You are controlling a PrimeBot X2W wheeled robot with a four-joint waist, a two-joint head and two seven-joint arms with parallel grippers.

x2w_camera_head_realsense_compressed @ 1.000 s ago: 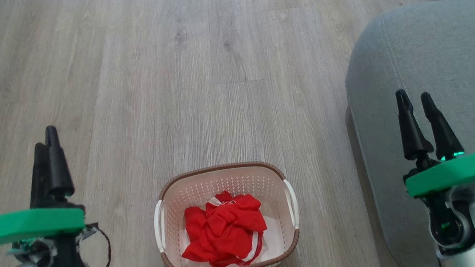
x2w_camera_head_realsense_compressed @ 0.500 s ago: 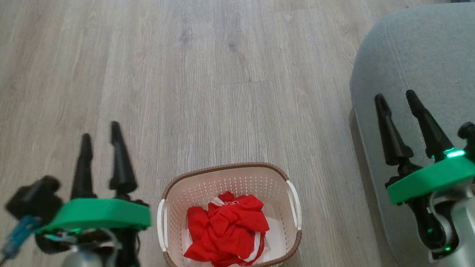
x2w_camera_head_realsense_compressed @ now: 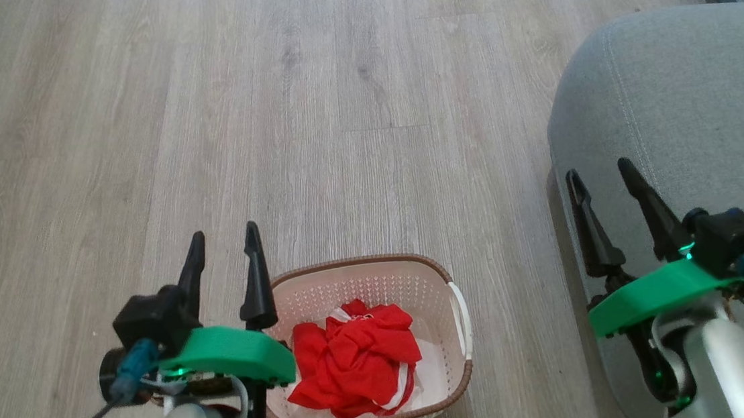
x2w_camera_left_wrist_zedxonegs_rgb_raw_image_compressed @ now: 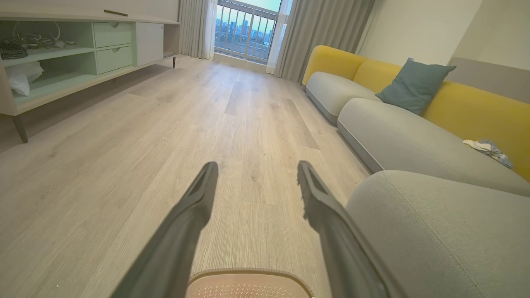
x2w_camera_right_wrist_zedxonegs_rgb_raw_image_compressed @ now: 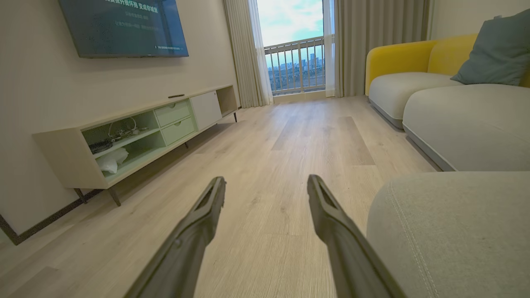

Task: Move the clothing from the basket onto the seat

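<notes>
Now the left gripper point(x2w_camera_head_realsense_compressed: 224, 230), open and empty like the right gripper point(x2w_camera_head_realsense_compressed: 597, 169), has swung to the nine o'clock rim of the basket point(x2w_camera_head_realsense_compressed: 356, 262), so it is likely about to reach for the red clothing point(x2w_camera_head_realsense_compressed: 351, 359) inside at the centre, the seat point(x2w_camera_head_realsense_compressed: 693, 107) at three.

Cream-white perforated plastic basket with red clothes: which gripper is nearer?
Left. The left gripper sits at the basket's left rim; the right gripper is off to its right, by the grey fabric seat.

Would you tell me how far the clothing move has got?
Done: nothing; all the red clothing lies bunched in the basket, none on the visible part of the seat. In hand: the left gripper hangs open by the basket's left rim; the right gripper is open above the seat's edge. Left: grasping and carrying everything.
</notes>
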